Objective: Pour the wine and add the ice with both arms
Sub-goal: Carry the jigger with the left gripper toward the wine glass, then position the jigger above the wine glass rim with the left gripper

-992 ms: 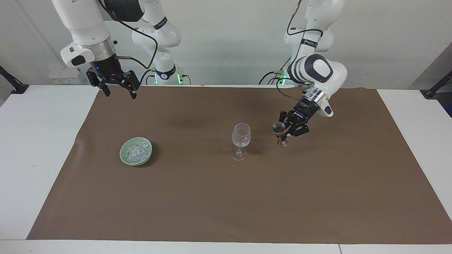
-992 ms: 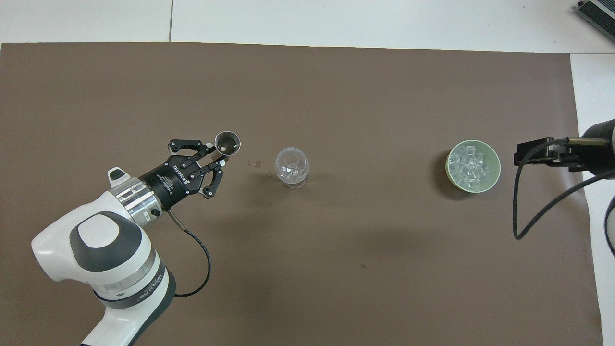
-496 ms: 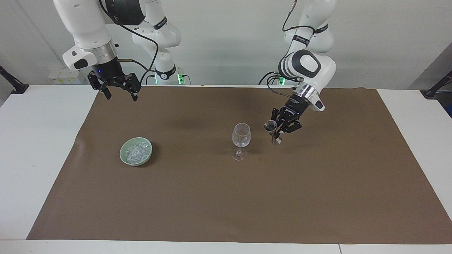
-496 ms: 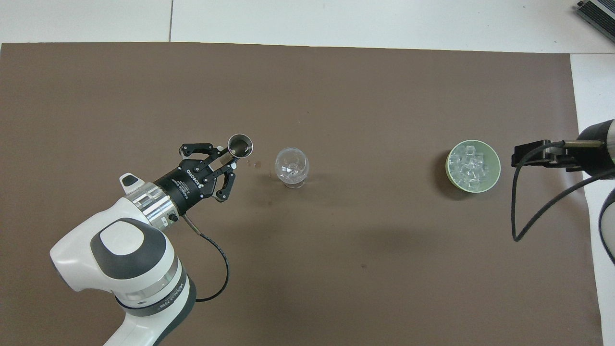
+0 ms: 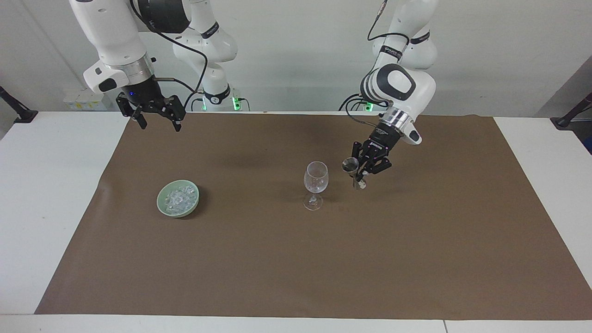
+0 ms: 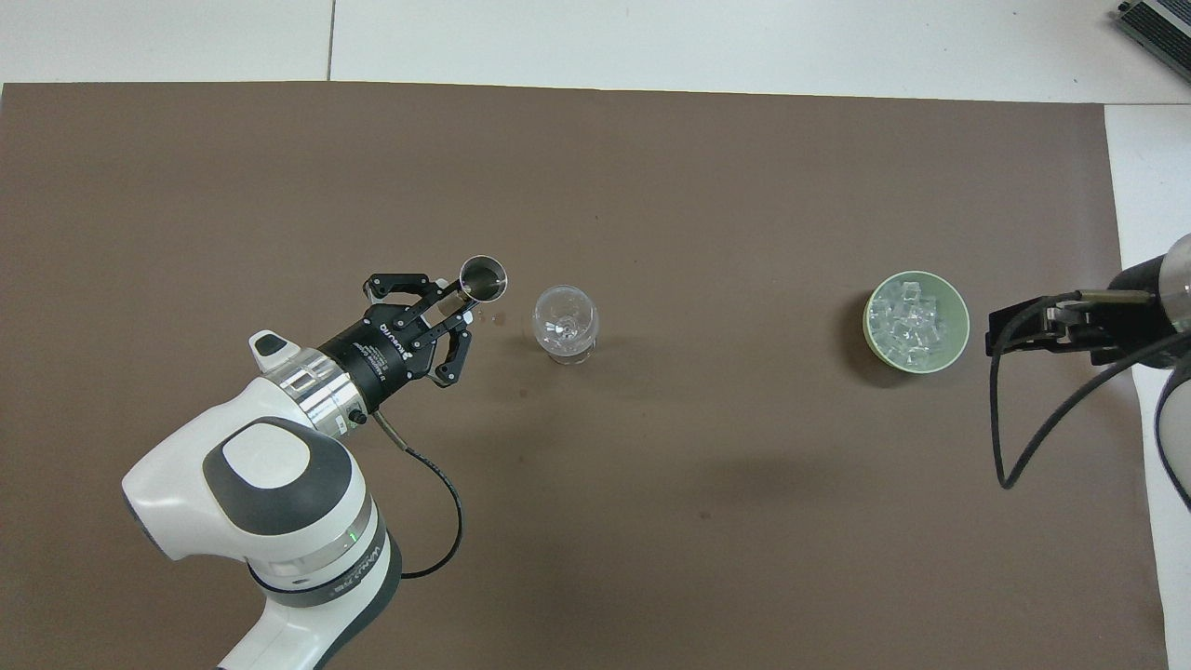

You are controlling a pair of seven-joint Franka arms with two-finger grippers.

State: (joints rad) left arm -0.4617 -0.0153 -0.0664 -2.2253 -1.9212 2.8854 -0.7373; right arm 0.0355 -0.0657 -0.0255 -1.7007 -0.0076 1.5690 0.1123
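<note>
A clear wine glass (image 5: pixel 316 178) (image 6: pixel 565 323) stands upright mid-mat, and its bowl looks empty. My left gripper (image 5: pixel 362 177) (image 6: pixel 459 304) is shut on a small metal jigger (image 5: pixel 351 167) (image 6: pixel 485 278). It holds the jigger roughly upright in the air, beside the glass toward the left arm's end. The wine is hidden; the jigger's inside looks dark. The ice (image 5: pixel 179 197) (image 6: pixel 910 321) is a heap of clear chunks in a pale green bowl (image 5: pixel 162 206) (image 6: pixel 960 342). My right gripper (image 5: pixel 158 126) (image 6: pixel 1010 326) hangs open and empty over the mat's edge near the bowl.
A brown mat (image 5: pixel 296 268) (image 6: pixel 651 521) covers most of the white table (image 5: pixel 46 185). A few small dark spots (image 6: pixel 498 318) mark the mat between the jigger and the glass. Black clamps sit at the table's corners by the robots.
My left gripper has carried the jigger closer to the wine glass. My right gripper has shifted slightly toward the bowl, still open.
</note>
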